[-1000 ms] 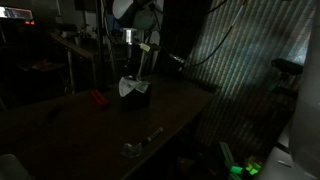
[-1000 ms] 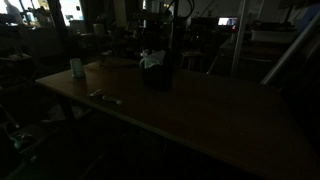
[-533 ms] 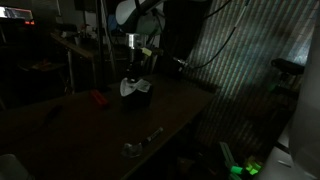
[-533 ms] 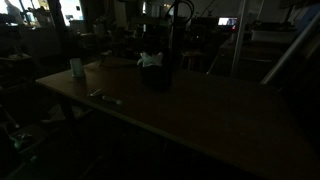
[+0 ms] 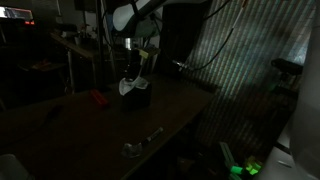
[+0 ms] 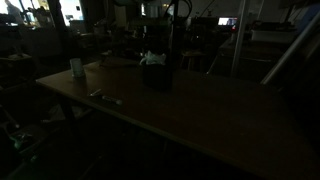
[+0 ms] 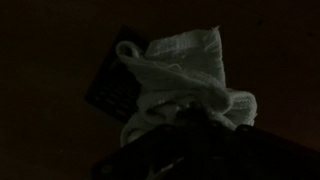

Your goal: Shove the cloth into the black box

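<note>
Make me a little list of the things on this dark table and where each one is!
room: very dark
cloth: pale, crumpled, bunched on top of the box, partly sticking out
black box: on the table, under the cloth
jaws: shut, down at the cloth; too dark to tell if they pinch it
red thing: on the table, apart from the box
</note>
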Available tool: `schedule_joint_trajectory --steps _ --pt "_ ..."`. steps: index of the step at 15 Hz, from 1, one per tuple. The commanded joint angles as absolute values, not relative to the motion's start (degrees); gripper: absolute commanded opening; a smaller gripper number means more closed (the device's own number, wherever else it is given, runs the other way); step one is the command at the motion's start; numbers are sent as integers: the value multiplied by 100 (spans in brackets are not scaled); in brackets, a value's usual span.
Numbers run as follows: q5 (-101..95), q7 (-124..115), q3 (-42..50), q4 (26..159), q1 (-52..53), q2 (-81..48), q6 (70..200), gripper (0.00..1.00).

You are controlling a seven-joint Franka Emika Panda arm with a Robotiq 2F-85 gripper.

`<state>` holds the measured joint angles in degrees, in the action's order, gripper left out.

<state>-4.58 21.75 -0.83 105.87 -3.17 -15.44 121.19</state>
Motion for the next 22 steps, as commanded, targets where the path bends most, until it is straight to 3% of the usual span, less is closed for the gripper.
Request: schedule_joint_trajectory --steps 1,13,22 --pt "-808 1940 -90 10357 -143 -1877 12166 0" --pt "-597 2148 -182 9874 -214 -2433 11620 0" --pt "-1155 1970 -34 9843 -140 -1515 11809 0"
